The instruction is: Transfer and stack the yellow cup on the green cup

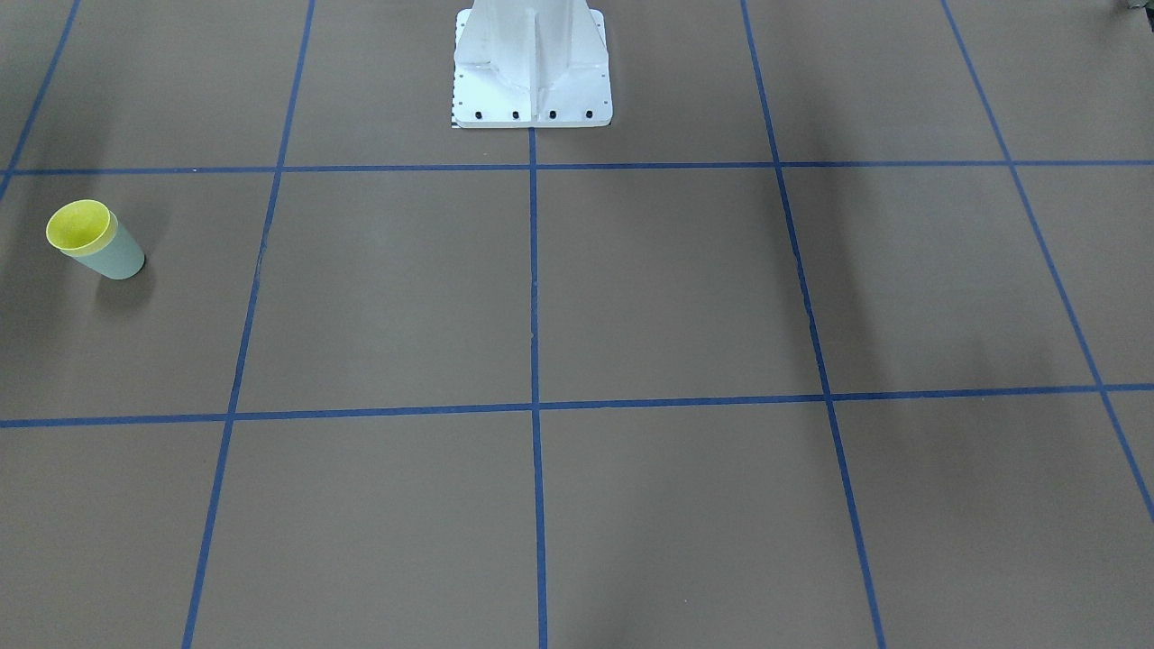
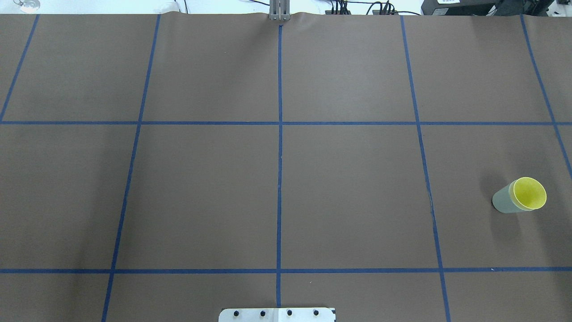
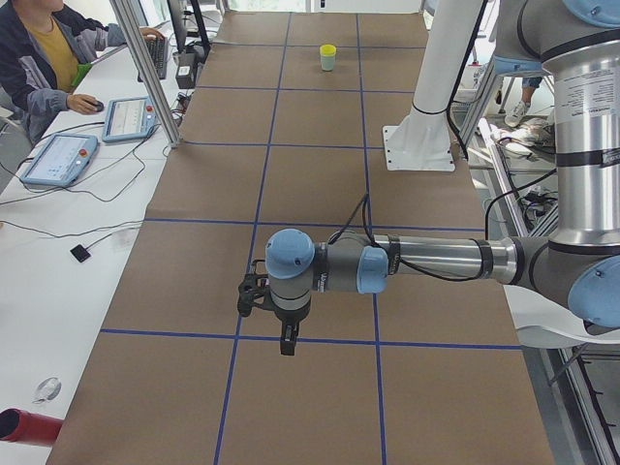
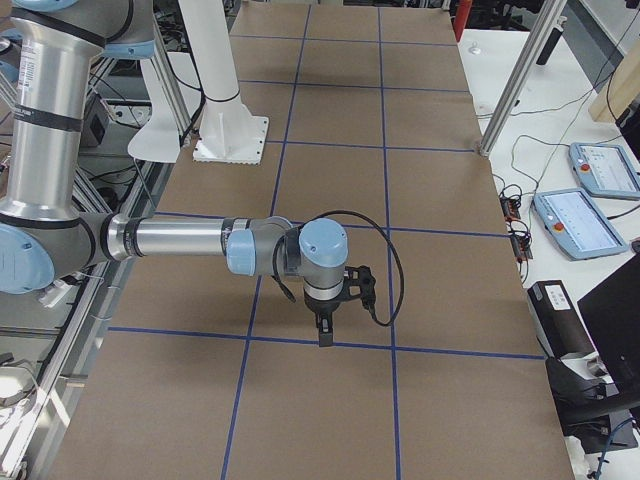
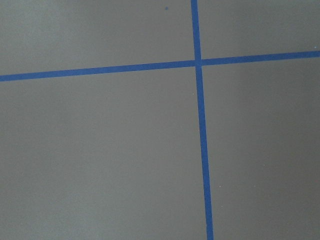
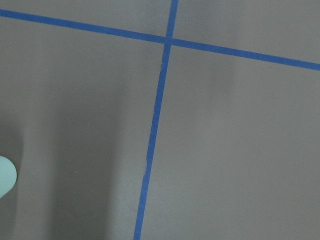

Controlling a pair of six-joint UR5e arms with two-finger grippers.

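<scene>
The yellow cup sits nested inside the green cup, upright on the brown table at the robot's right end. From overhead, the yellow cup's rim shows above the green cup's wall. My left gripper hangs above the table's left part, far from the cups; whether it is open or shut I cannot tell. My right gripper hangs above the table's right part, and I cannot tell its state either. A pale green sliver shows at the right wrist view's left edge.
The white robot pedestal stands at the table's middle on the robot's side. Blue tape lines divide the brown surface into squares. A person sits at a side desk with control tablets.
</scene>
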